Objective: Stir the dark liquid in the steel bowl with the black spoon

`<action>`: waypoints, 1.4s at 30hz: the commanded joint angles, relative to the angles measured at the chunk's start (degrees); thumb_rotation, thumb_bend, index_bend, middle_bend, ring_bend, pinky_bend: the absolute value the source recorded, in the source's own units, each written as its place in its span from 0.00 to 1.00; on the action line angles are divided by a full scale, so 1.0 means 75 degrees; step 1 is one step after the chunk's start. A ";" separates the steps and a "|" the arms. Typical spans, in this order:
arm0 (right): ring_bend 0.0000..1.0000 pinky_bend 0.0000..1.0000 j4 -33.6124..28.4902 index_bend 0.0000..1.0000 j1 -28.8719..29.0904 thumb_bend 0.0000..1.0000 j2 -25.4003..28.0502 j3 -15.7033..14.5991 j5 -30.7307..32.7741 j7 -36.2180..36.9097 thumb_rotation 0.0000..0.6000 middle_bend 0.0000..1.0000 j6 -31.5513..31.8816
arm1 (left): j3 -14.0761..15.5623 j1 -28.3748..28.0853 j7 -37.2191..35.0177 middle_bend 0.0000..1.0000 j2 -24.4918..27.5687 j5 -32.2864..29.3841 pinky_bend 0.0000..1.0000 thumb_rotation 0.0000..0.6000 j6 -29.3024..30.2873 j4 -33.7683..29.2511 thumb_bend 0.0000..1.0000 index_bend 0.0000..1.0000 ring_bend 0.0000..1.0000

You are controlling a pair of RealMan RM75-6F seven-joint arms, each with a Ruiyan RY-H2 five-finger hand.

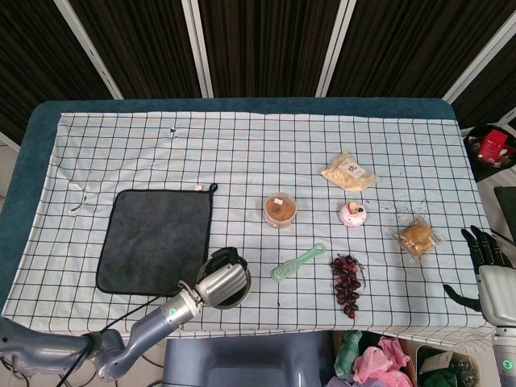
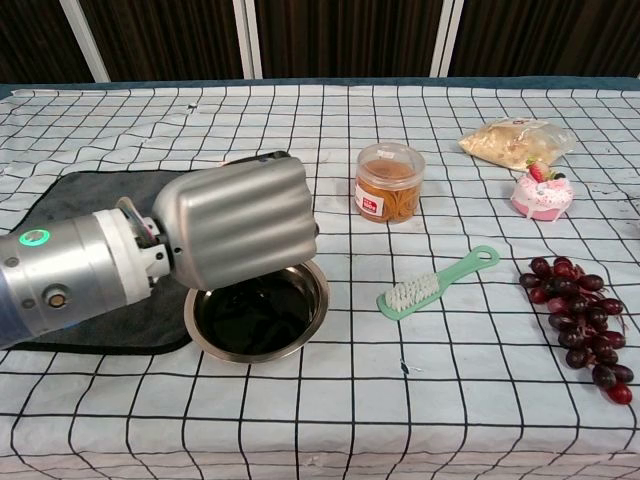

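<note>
We see the left hand (image 2: 235,220) fisted over the rear-left rim of the steel bowl (image 2: 310,325), lower centre of frame, dark liquid (image 2: 250,320) inside. The black spoon is hidden, so its axis is unreadable and we can't tell if the hand holds it. Right hand (image 1: 484,258) at far right edge, fingers spread, empty.

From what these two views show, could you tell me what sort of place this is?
Probably a robot test bench staged as a kitchen table, not a home: a grid-checked cloth covers the table, small props such as grapes and a green brush lie spaced apart, and dark panelled screens stand behind.
</note>
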 commanded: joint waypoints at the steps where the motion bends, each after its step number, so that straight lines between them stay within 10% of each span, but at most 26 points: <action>1: 0.04 0.22 0.0009 0.02 -0.0003 0.11 -0.0001 0.0007 0.0000 0.0017 1.00 0.01 0.0013 | -0.0136 -0.0108 0.0045 0.94 -0.0274 -0.0021 0.76 1.00 -0.0077 0.0209 0.48 0.68 0.85; 14: 0.04 0.22 0.0033 0.02 -0.0010 0.11 0.0003 0.0028 0.0042 0.0075 1.00 0.01 0.0012 | 0.0121 -0.0064 -0.0109 0.94 -0.0652 0.0304 0.76 1.00 0.0002 -0.0111 0.48 0.68 0.85; 27: 0.04 0.22 -0.0008 0.02 0.0002 0.11 -0.0032 0.0000 0.0001 -0.0044 1.00 0.01 0.0006 | 0.0971 0.0535 -0.0226 0.94 0.0758 0.0595 0.76 1.00 0.0337 -0.1467 0.48 0.68 0.85; 42: 0.04 0.22 -0.0001 0.02 0.0033 0.11 -0.0099 -0.0005 0.0047 -0.0185 1.00 0.01 -0.0061 | 0.0407 0.0470 -0.0725 0.94 0.0736 0.0448 0.76 1.00 0.0049 -0.0490 0.48 0.69 0.85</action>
